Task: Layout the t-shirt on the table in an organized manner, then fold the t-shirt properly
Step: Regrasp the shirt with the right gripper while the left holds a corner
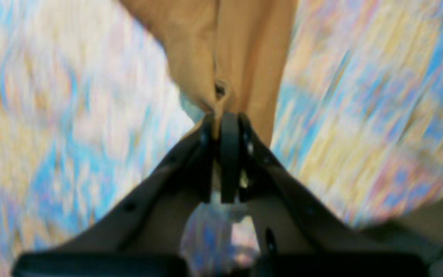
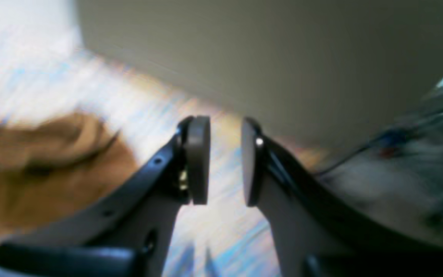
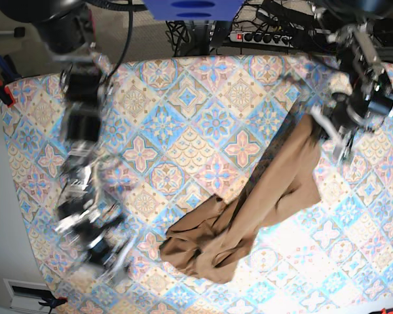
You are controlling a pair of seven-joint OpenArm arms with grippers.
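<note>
The tan-brown t-shirt [image 3: 249, 216] lies bunched on the patterned table [image 3: 183, 118] at the front centre, and one end is pulled up in a long strip toward the right. My left gripper [image 3: 321, 124] is shut on that raised end. In the left wrist view the pads of the left gripper [image 1: 223, 115] pinch a fold of the t-shirt [image 1: 237, 50] above the table [image 1: 360, 115]. My right gripper [image 3: 114, 258] is motion-blurred at the front left, apart from the cloth. In the right wrist view the right gripper [image 2: 224, 127] is open and empty, with the t-shirt [image 2: 33, 165] to its left.
A power strip with cables [image 3: 268, 36] lies behind the table's back edge, next to a blue mount [image 3: 193, 8]. A red-handled clamp [image 3: 3, 91] sits at the left edge. Grey floor [image 2: 283, 57] lies beyond the table's edge near the right gripper.
</note>
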